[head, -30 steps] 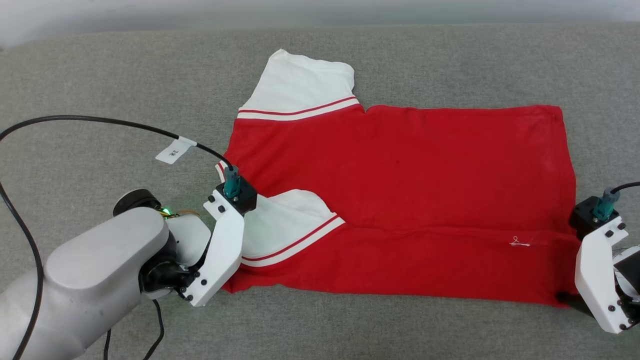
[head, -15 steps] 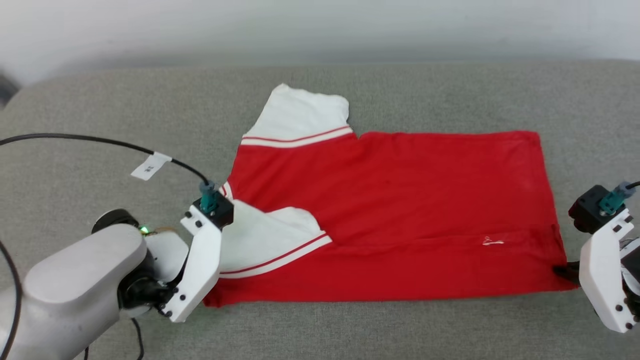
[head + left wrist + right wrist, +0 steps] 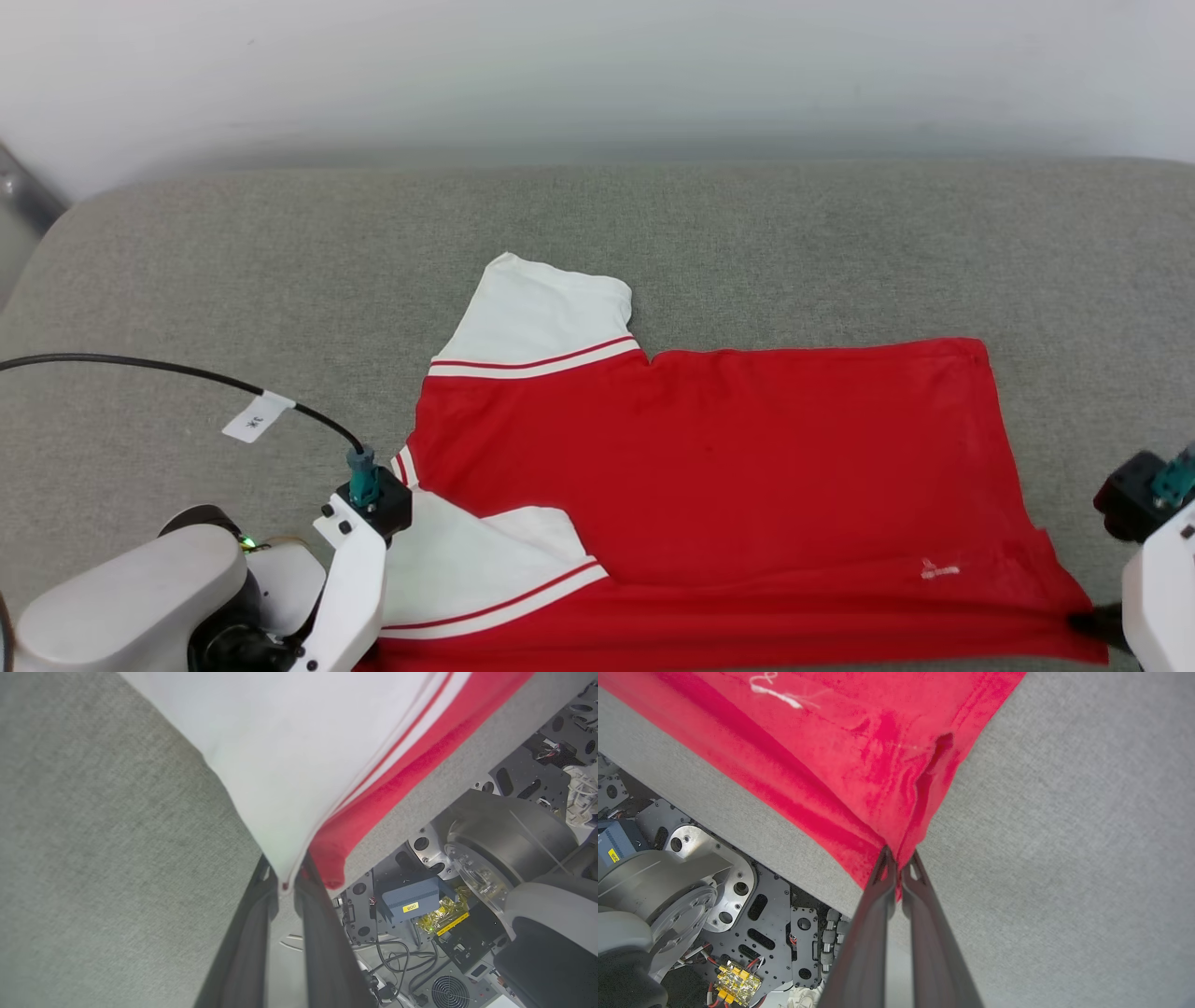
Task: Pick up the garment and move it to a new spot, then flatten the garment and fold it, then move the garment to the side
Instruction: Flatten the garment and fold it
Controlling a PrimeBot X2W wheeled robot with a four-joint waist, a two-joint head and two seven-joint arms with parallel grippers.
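Left gripper (image 3: 285,885) fingers (image 3: 247,933): dark pair nipped together on a white sleeve edge of the bright red thin-fabric jersey shirt (image 3: 728,467).
Right gripper (image 3: 899,858) fingers (image 3: 868,914): pinched tight on its red hem corner.
Shirt: lay spread between both grippers.
Underneath: grey woven fabric on the table top.
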